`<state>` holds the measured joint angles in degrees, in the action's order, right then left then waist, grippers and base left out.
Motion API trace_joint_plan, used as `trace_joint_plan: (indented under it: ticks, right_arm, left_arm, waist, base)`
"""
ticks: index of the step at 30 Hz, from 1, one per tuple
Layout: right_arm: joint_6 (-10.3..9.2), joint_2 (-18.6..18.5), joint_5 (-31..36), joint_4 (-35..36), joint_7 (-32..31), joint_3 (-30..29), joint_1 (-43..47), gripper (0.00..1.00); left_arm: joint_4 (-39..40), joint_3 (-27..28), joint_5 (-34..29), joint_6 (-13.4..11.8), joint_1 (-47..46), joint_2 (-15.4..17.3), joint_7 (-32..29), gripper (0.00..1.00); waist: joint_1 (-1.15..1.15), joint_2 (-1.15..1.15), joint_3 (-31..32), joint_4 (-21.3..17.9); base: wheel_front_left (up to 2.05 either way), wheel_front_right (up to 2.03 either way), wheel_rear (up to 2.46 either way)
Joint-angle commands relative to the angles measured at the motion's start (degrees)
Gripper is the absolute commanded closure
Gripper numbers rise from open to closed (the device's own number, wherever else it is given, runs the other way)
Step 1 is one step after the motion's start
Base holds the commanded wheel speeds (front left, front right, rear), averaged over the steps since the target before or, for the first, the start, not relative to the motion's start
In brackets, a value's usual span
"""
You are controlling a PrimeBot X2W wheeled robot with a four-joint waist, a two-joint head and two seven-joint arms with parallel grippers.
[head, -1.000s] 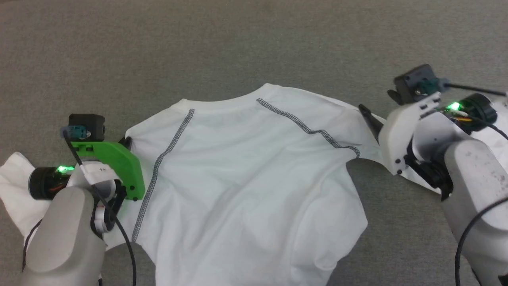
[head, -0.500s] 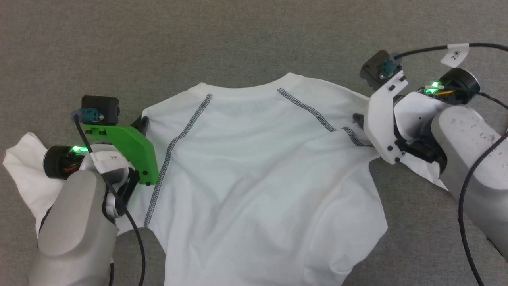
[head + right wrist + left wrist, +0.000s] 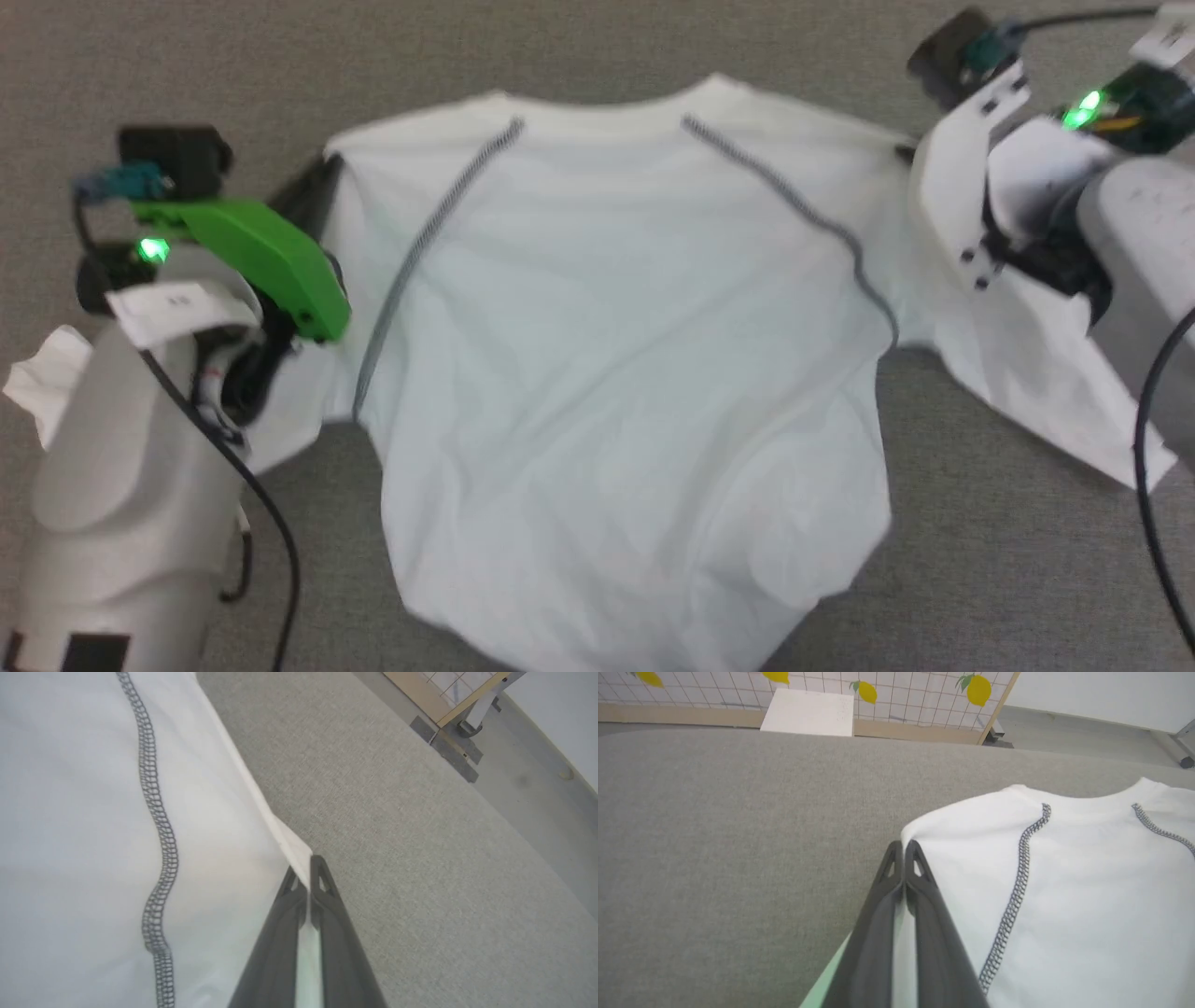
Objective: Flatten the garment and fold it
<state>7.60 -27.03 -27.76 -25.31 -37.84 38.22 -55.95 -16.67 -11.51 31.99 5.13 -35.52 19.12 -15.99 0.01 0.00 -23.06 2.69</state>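
Observation:
The garment, a white shirt with grey zigzag seams, lies spread on the grey surface, collar at the far side. My left gripper is shut on the garment at its left shoulder edge, white cloth pinched between the dark fingers. In the head view the left gripper sits under a green wrist cover. My right gripper is shut on the garment at the right shoulder edge, the fold caught between its fingertips. The right gripper is mostly hidden behind its white cover in the head view.
The grey fabric surface stretches around the shirt. One sleeve end shows beside my left forearm, the other sleeve trails below my right wrist. A white box and a lemon-patterned grid panel stand beyond the far edge.
The right gripper closed on the right shoulder edge. Both grippers carried the shoulders farther away, pulling the shirt wider and flatter. The camera view also shifted.

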Motion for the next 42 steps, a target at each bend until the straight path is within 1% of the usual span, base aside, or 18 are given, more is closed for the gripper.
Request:
trace_joint_plan:
  ticks: [1, 4, 6, 10, 14, 16, 21, 23, 27, 30, 34, 37, 42]
  right_arm:
    - [-0.11, -0.7, 0.5, 0.1, 0.9, -0.7, -2.6, 1.0]
    - [-0.11, -1.5, 1.3, 0.5, 2.2, -2.1, -6.4, 1.0]
    - [-0.11, -1.9, 2.1, 0.6, 2.9, -3.6, -9.3, 1.0]
    - [-0.11, -2.4, 4.5, 0.7, 3.6, -6.6, -15.2, 1.0]
    - [-0.11, -2.4, 7.8, 0.5, 4.7, -10.6, -21.5, 1.0]
    - [-0.11, -1.9, 10.2, 0.3, 5.9, -13.4, -25.0, 1.0]
    - [-0.11, 0.3, 16.8, -0.3, 10.3, -19.7, -32.1, 1.0]
    - [-0.11, 1.3, 19.8, -0.4, 12.5, -22.1, -34.7, 1.0]
    - [-0.11, 3.6, 25.9, -0.8, 17.5, -27.1, -39.0, 1.0]
    - [-0.11, 5.2, 29.4, -1.8, 20.9, -29.2, -40.6, 1.0]
    - [-0.11, 6.3, 30.4, -4.2, 24.1, -29.0, -39.6, 1.0]
    - [-0.11, 6.6, 29.3, -6.1, 26.1, -27.1, -36.3, 1.0]
    - [-0.11, 6.4, 24.6, -9.4, 29.0, -22.8, -27.1, 1.0]
  left_arm:
    - [0.8, 1.0, 1.4, 0.5, -3.0, 0.9, 0.2, 1.0]
    - [1.6, 2.7, 2.6, 0.3, -7.7, 1.6, 0.0, 1.0]
    - [2.1, 3.5, 2.1, -0.3, -11.5, 2.4, 0.1, 1.0]
    - [2.6, 5.0, 0.7, -2.3, -19.6, 3.0, 1.4, 1.0]
    - [2.1, 6.7, -1.2, -4.6, -27.9, 3.7, 4.4, 1.0]
    - [1.5, 7.3, -2.9, -5.6, -32.3, 4.5, 6.8, 1.0]
    - [-0.2, 9.7, -4.6, -8.3, -41.0, 4.8, 12.7, 1.0]
    - [-1.2, 10.6, -4.8, -9.0, -44.4, 5.0, 14.9, 1.0]
    - [-2.9, 11.7, -5.8, -9.5, -50.0, 5.8, 19.6, 1.0]
    - [-4.0, 11.7, -6.7, -9.1, -52.1, 6.3, 22.9, 1.0]
    - [-7.0, 10.0, -6.9, -7.4, -51.9, 6.5, 22.5, 1.0]
    - [-9.8, 8.2, -7.5, -6.0, -48.4, 6.8, 21.8, 1.0]
    - [-15.5, 3.9, -9.1, -3.5, -37.9, 7.8, 18.1, 1.0]
  waist:
    - [-0.01, 0.0, 0.3, -0.7]
    - [-0.01, 0.0, -0.3, -1.5]
    - [-0.01, 0.0, -1.2, -2.0]
    - [-0.01, 0.0, -3.5, -3.0]
    - [-0.01, 0.0, -6.0, -3.9]
    - [-0.01, 0.0, -7.3, -4.4]
    - [-0.01, 0.0, -9.8, -5.5]
    - [-0.01, 0.0, -10.6, -5.9]
    - [-0.01, 0.0, -11.7, -6.6]
    - [-0.01, 0.0, -12.1, -6.9]
    - [-0.01, 0.0, -12.5, -6.7]
    - [-0.01, 0.0, -12.4, -6.4]
    - [-0.01, 0.0, -10.9, -6.0]
  base:
    - [0.0, 0.0, 0.0]
    - [0.0, 0.0, 0.0]
    - [0.0, 0.0, 0.0]
    - [0.0, 0.0, 0.0]
    - [0.0, 0.0, 0.0]
    - [0.0, 0.0, 0.0]
    - [0.0, 0.0, 0.0]
    - [0.0, 0.0, 0.0]
    - [0.0, 0.0, 0.0]
    - [0.0, 0.0, 0.0]
    - [0.0, 0.0, 0.0]
    - [0.0, 0.0, 0.0]
    - [0.0, 0.0, 0.0]
